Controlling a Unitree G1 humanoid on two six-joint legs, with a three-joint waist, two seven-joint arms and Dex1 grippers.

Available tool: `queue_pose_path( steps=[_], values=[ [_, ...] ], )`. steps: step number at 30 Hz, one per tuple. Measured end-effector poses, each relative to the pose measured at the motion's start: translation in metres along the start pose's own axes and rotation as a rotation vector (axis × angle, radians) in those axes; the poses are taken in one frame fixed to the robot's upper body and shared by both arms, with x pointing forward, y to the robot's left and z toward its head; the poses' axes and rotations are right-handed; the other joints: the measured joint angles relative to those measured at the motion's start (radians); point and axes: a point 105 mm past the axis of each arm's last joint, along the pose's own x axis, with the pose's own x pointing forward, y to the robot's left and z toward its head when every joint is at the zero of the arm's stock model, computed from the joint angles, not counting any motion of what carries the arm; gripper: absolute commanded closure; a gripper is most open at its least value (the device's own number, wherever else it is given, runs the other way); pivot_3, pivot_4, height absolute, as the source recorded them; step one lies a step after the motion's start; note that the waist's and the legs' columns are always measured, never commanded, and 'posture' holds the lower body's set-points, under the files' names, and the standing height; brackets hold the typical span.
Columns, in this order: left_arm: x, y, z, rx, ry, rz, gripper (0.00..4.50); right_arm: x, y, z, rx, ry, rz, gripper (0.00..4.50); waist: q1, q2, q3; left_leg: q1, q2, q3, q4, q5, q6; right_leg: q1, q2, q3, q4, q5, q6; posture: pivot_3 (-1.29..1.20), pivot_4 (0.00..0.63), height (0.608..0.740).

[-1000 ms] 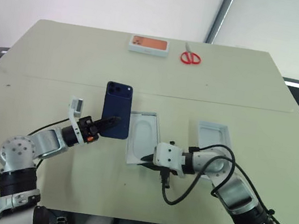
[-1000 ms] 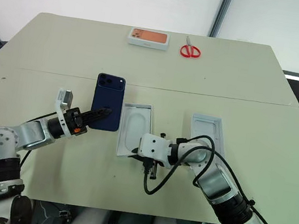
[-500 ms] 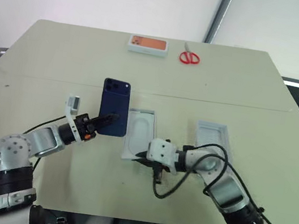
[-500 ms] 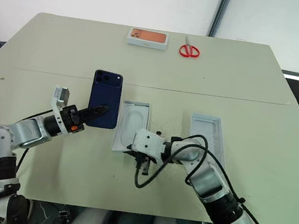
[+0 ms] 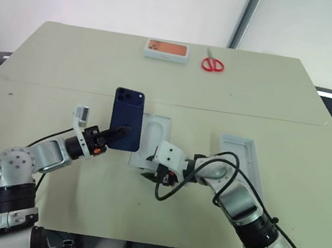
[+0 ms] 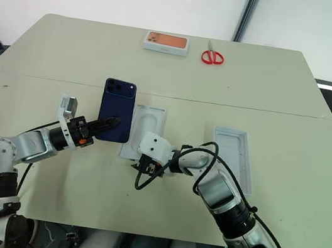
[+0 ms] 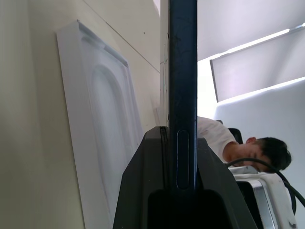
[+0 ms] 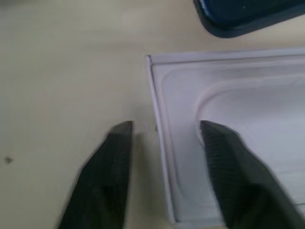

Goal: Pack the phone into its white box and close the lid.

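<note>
Two end effectors, left [image 5: 121,134] clamping phone [image 5: 125,127], right [image 8: 164,138] parted astride insert [image 6: 144,130], scissors [image 5: 212,63] far.

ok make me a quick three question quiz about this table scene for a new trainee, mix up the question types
1. True or false: the left gripper is shut on the phone.
2. The right gripper stands open around which edge?
A. the red scissors
B. the flat white insert
C. the white box with orange picture
3. Fill in: the other white tray lies on the table to the robot's ____ of the insert.

Key: 1 true; 2 B; 3 right.
</note>
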Motion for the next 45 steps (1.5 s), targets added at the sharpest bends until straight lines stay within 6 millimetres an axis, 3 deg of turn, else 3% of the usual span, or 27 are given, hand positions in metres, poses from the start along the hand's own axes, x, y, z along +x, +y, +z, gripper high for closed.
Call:
queue_pose_path(
  steps=[7,15,21,27,31,45],
  values=[
    [-0.002,0.003,0.003,-0.003,-0.012,0.005,4.50,-0.008,-0.002,0.006,0.130,-0.035,0.028,1.60,0.000,0.000,0.000,-0.001,0.000,0.000,0.000,0.000,0.000,0.000,0.000,0.000,0.000,0.000,0.000,0.00,0.150,0.740],
    [-0.008,0.005,0.009,-0.007,-0.013,0.020,4.50,-0.032,-0.027,0.024,0.117,-0.130,-0.033,1.60,-0.001,0.000,0.000,-0.001,0.000,0.000,-0.001,0.000,0.000,0.000,0.000,0.000,0.000,0.000,0.000,0.00,0.150,0.740],
    [-0.009,0.003,0.020,0.004,-0.035,0.006,4.50,-0.029,-0.058,0.018,0.093,-0.121,-0.181,4.44,-0.002,0.000,0.000,-0.002,0.000,0.001,-0.001,0.000,0.000,0.000,0.000,0.001,0.000,0.000,0.000,0.00,0.150,0.740],
    [-0.011,0.003,0.021,0.008,-0.039,0.008,4.50,-0.010,-0.062,0.013,0.044,-0.080,-0.222,4.44,-0.005,0.000,0.000,-0.002,0.000,0.001,-0.001,0.000,0.000,-0.001,0.000,0.001,0.001,0.000,0.000,0.00,0.150,0.740],
    [-0.011,0.003,0.021,0.011,-0.040,0.007,4.50,0.012,-0.050,0.005,-0.033,-0.002,-0.195,4.44,-0.005,0.000,0.000,-0.002,0.000,0.001,-0.001,0.000,0.000,-0.004,0.000,0.001,0.000,0.000,0.000,0.00,0.150,0.740],
    [-0.008,-0.002,0.013,0.005,-0.020,-0.024,4.50,0.016,-0.044,0.005,-0.153,0.064,-0.195,4.44,-0.004,0.000,0.000,-0.001,0.000,0.001,-0.001,0.000,0.000,-0.003,0.000,0.001,0.000,0.000,0.000,0.00,0.150,0.740]
  ],
)
